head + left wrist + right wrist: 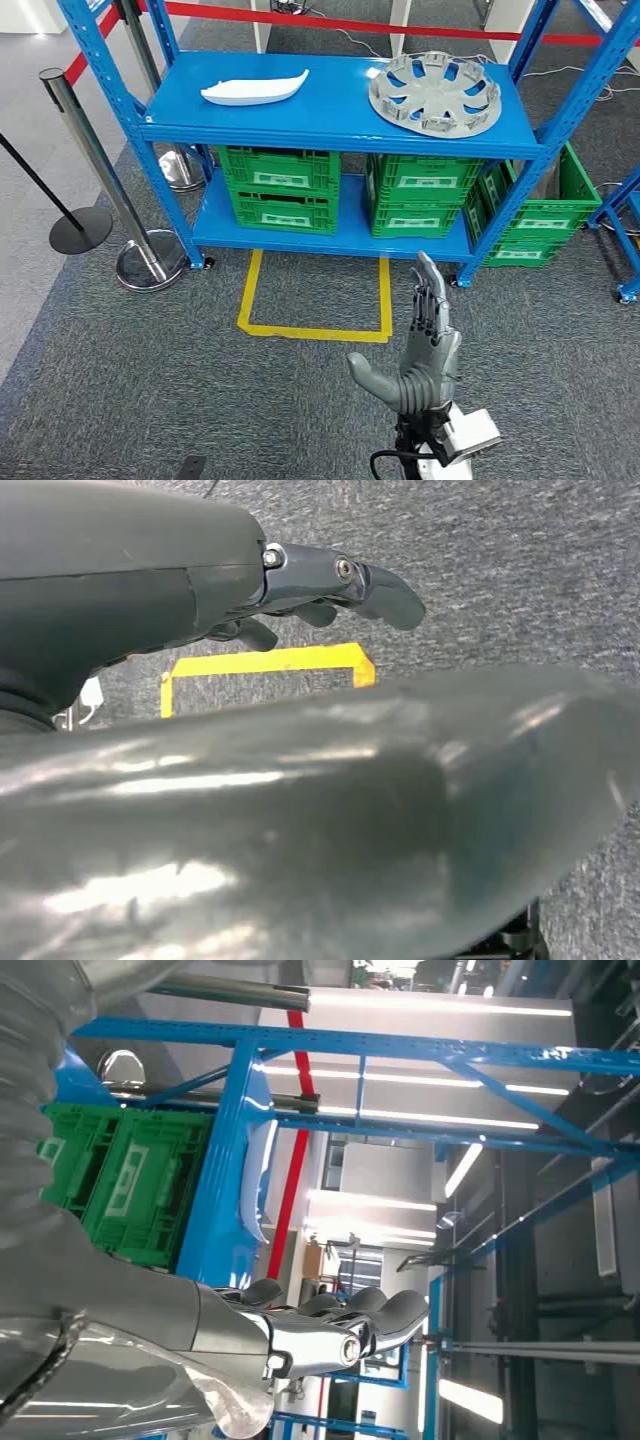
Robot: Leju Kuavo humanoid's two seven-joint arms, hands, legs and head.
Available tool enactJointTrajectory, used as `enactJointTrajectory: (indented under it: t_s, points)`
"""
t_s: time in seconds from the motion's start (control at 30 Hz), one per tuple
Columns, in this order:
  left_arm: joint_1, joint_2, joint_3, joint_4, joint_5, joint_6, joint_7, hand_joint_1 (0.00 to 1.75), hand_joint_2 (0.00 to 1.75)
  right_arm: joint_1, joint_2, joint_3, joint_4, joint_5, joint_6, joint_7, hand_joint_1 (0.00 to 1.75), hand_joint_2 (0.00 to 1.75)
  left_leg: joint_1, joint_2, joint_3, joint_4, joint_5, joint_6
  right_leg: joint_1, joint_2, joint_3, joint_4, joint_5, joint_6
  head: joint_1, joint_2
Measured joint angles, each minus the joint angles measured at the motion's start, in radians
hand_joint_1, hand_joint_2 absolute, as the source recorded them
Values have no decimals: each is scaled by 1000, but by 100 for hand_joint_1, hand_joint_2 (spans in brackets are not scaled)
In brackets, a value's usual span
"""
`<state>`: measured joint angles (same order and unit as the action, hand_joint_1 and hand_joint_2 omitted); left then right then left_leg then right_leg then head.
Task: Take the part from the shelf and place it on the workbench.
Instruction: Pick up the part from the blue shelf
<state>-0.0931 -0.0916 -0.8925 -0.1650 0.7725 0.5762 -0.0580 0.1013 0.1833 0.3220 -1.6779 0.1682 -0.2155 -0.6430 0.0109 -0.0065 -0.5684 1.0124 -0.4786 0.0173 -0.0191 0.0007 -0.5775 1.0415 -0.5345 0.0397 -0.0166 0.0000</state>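
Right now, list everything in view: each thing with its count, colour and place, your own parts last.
Metal shelf rack: one, blue, ahead on the carpet.
Long curved plastic part: one, white, top shelf, left side.
Round spoked wheel cover: one, silver-grey, top shelf, right side.
Slotted plastic crates: at least five, green; two stacks on the lower shelf, more on the floor beyond the rack's right post.
Taped floor outline: one, yellow, in front of the rack.
Barrier posts: several, chrome, left of the rack, with red belts.
Carpet: grey.
Left hand: hanging over the carpet, holding nothing.
Right hand: raised, fingers extended, empty.
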Motion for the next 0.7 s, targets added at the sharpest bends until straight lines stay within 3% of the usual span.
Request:
enactJointTrajectory:
  t_s: [0.07,0.13,0.17,0.2,0.27,0.33,0.37,0.5,0.57,0.63,0.67,0.7]
  points:
    - [0,0,-1,0,0,0,0,0,0,1,-3,0,2,0,-1,0,0,175,-2,0,0,0,-1,5,0,0,-36,75,-36,0,2,0]
    - [0,0,-4,1,0,1,0,0,0,5,-8,0,6,0,-2,1,0,175,-6,1,0,1,-4,12,1,0,-105,211,-89,1,4,0]
    - [0,0,-5,1,1,1,0,0,0,7,-11,-1,8,0,-3,1,0,175,-9,1,1,1,-5,14,1,0,-127,249,-94,0,4,0]
    - [0,0,-6,2,2,1,0,0,0,8,-14,-1,10,-1,-3,1,0,175,-12,0,3,1,-7,15,1,0,-130,248,-78,-3,4,0]
    - [0,0,-9,2,3,1,0,0,0,9,-16,-1,13,-1,-4,1,0,175,-16,-1,11,1,-12,16,4,0,-84,139,-5,-13,4,0]
    - [0,-1,-11,2,3,1,0,0,0,7,-17,-1,14,-1,-5,1,0,175,-20,-1,16,3,-18,12,10,-1,-24,19,40,-25,3,0]
    - [-1,-1,-12,2,3,2,0,0,0,7,-17,-1,14,0,-5,1,0,175,-21,-1,15,4,-20,8,12,-1,-8,-11,43,-27,2,0]
    - [-2,-2,-15,2,6,4,0,0,0,11,-18,-2,16,-2,-10,2,0,175,-19,1,13,15,-31,-13,10,1,8,-34,41,-36,1,0]
    - [-3,-1,-15,3,7,4,-1,0,0,11,-18,-2,16,-4,-10,2,0,175,-14,1,-19,89,-71,-25,5,-3,19,-41,40,-44,-2,0]
    - [-2,0,-15,3,8,4,-1,0,0,11,-19,-2,19,-7,-10,3,0,175,-8,2,-85,220,-123,-35,5,-4,24,-42,35,-49,-4,0]
    - [-1,0,-15,3,9,4,-1,0,0,12,-19,-2,20,-8,-9,3,0,175,-4,2,-111,265,-131,-38,5,-4,27,-42,33,-50,-4,0]
    - [0,1,-15,4,9,4,-1,0,0,13,-19,-2,21,-9,-9,3,0,175,-1,2,-123,278,-121,-41,4,-3,30,-41,31,-50,-4,0]
